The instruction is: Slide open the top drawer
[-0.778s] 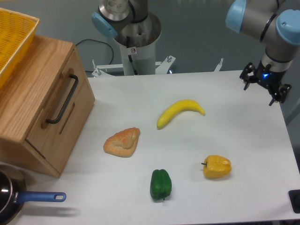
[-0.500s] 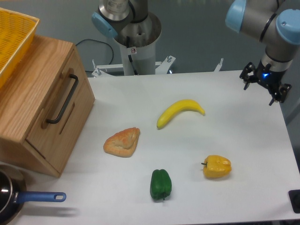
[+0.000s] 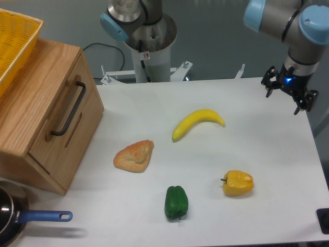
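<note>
The top drawer (image 3: pixel 66 116) is a light oak front panel with a long black bar handle (image 3: pixel 70 109), set flush in the wooden cabinet (image 3: pixel 32 98) at the table's left. It is shut. My gripper (image 3: pixel 282 101) hangs above the far right edge of the table, far from the drawer. Its fingers are spread apart and hold nothing.
A banana (image 3: pixel 197 122), a croissant (image 3: pixel 134 156), a green pepper (image 3: pixel 176 202) and a yellow pepper (image 3: pixel 238 182) lie on the white table. A yellow basket (image 3: pixel 14 41) sits on the cabinet. A pan with a blue handle (image 3: pixel 42 216) is at front left.
The arm and gripper have shifted slightly left and up. Nothing else has moved.
</note>
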